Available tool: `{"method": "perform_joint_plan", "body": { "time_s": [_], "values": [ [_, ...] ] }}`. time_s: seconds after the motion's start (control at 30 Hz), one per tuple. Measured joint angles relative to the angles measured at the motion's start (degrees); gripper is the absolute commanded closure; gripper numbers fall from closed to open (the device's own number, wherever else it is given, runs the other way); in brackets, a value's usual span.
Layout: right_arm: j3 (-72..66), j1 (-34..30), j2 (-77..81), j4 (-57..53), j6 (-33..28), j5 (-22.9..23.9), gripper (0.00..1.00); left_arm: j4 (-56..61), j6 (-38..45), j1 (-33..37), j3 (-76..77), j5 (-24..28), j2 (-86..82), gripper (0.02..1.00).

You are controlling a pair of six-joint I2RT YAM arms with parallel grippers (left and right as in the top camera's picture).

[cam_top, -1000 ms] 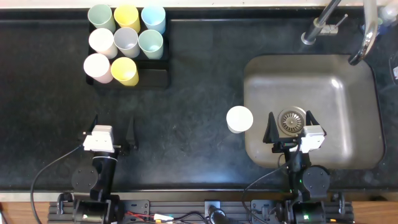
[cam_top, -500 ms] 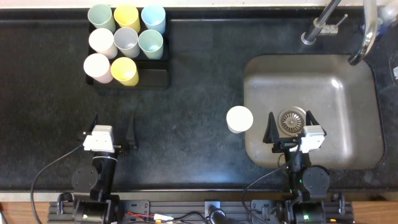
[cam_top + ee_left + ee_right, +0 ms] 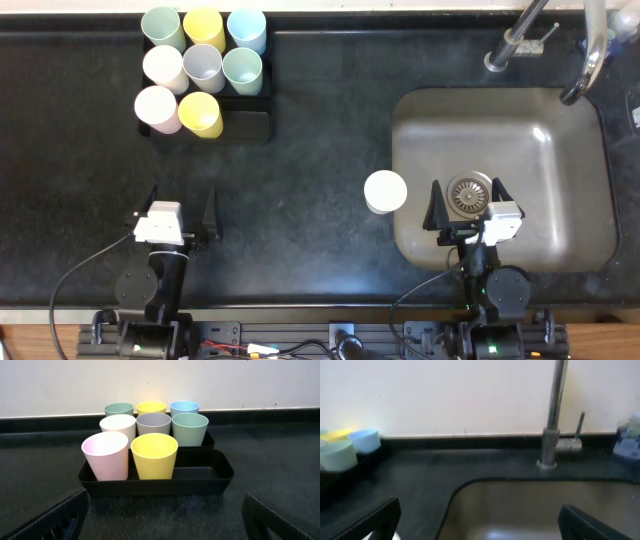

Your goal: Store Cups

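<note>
- A black tray sits toward the far left of a dark counter, packed with eight cups in three rows.
- Green, yellow and blue fill the back row, and white, grey and green the middle.
- A pink cup and a yellow cup stand side by side at the front, with bare tray floor to their right.
- A lone white cup stands on the counter just beside the left rim of the steel sink, well apart from the tray. It appears to be upright, though the overhead angle leaves that uncertain.
- The left gripper hangs well above the counter on the near side of the tray and faces it. Its fingers are spread wide with nothing between them.
- The right gripper is over the near left part of the sink, by the drain. Its fingers are likewise parted and empty, and the lone white cup is just to its left.
- A faucet rises from the counter behind the sink.
</note>
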Motion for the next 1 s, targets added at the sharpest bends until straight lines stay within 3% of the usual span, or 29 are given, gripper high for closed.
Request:
{"method": "perform_joint_plan", "body": {
  "time_s": [0.2, 0.37, 0.53, 0.7, 0.8, 1.0],
  "values": [
    [18.7, 0.0, 9.4, -23.0, 0.2, -1.8, 0.005, 0.0, 0.0, 0.0, 0.0, 0.0, 0.0, 0.02],
    [49.2, 0.3, 32.2, -49.6, 0.1, -2.0, 0.003, 0.2, 0.2, 0.0, -0.3, -0.2, -0.1, 0.02],
    [69.2, 3.4, 54.9, -70.1, 0.0, -1.0, 0.003, 0.3, 0.2, 0.0, -0.3, -0.4, -0.1, 0.02],
    [71.7, 9.5, 72.2, -72.4, -3.6, 2.3, 0.003, 0.3, 0.2, 0.0, -0.3, -0.4, -0.1, 0.02],
    [71.6, 11.5, 81.5, -71.6, -9.5, -0.4, 0.003, 0.3, 0.2, 0.0, -0.3, -0.4, -0.1, 0.02],
    [71.6, 11.5, 88.9, -71.1, -14.7, -2.3, 0.005, 0.3, 0.2, 0.0, -0.3, -0.4, -0.1, 0.02]
  ]
}}
